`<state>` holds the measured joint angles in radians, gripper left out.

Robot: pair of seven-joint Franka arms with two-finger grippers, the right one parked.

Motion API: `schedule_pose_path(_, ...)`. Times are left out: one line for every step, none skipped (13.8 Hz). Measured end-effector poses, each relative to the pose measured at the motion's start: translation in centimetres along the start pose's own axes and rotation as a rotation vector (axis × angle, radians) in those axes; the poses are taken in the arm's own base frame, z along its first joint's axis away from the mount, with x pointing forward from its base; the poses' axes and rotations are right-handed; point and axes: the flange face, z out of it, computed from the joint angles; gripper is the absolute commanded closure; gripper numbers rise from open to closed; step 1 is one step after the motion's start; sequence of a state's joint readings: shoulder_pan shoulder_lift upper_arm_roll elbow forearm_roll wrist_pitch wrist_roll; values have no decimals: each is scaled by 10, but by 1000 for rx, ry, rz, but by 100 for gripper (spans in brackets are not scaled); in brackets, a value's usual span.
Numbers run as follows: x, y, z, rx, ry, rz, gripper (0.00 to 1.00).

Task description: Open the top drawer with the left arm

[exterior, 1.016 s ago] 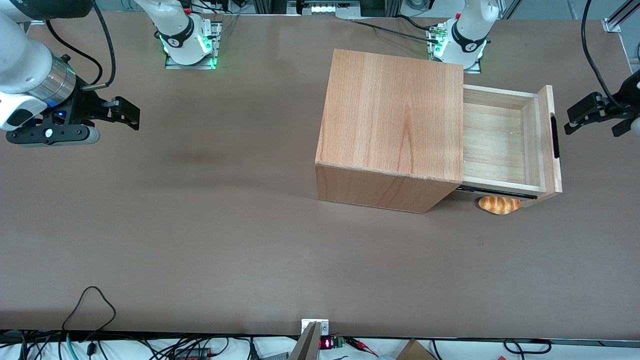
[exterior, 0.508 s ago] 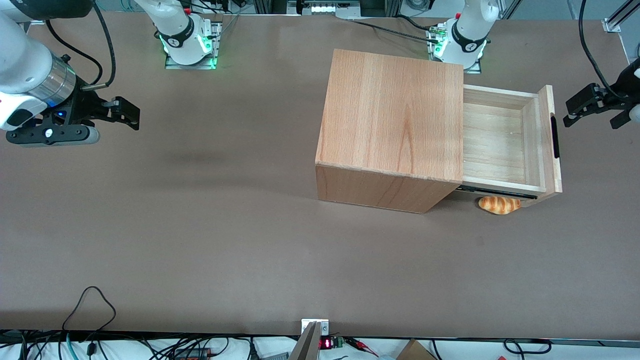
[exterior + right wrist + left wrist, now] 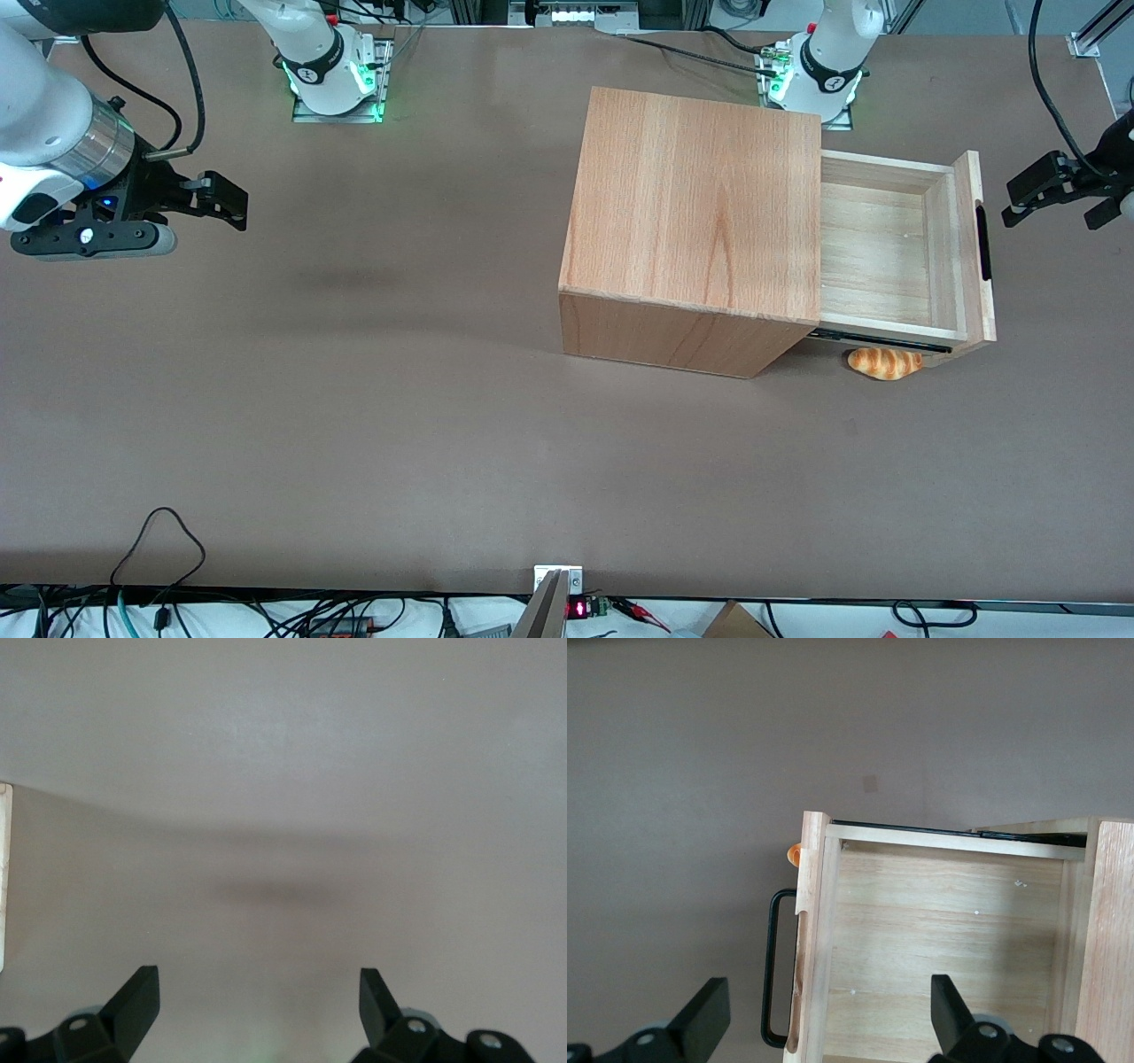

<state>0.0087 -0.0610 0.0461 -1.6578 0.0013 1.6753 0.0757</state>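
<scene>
Now your top drawer (image 3: pixel 895 252) stands pulled out of the wooden box (image 3: pixel 700 208), pale planks bare, handle (image 3: pixel 984 241) free. Your end effector (image 3: pixel 1054 199), spread wide, has drifted slightly away.

Even, soft overhead light; all views sharp.
The table (image 3: pixel 354 425) shows no glare, only a faint smudge of shadow. The bread lies in the light. The gripper (image 3: pixel 1059 197) hangs well lit, its fingers spread, above the table.

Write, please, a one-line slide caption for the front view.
Top drawer pulled out of the wooden cabinet and empty; the left arm's open hand hangs clear of the handle.
</scene>
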Motion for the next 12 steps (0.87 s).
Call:
schedule_pose_path(3, 0, 0, 1, 3, 1, 0)
schedule_pose_path(7, 1, 0, 1, 7, 1, 0)
schedule_pose_path(10, 1, -1, 2, 11, 0, 0)
schedule_pose_path(14, 1, 0, 3, 13, -1, 0)
schedule_pose_path(17, 1, 0, 3, 15, -2, 0)
schedule_pose_path(20, 1, 1, 4, 14, -3, 0)
schedule_pose_path(22, 1, 2, 4, 13, -4, 0)
schedule_pose_path(23, 1, 2, 4, 14, -5, 0)
schedule_pose_path(24, 1, 2, 4, 15, -6, 0)
schedule_pose_path(24, 1, 1, 4, 16, -6, 0)
schedule_pose_path(24, 1, 1, 4, 17, -5, 0)
schedule_pose_path(24, 2, 1, 4, 16, -5, 0)
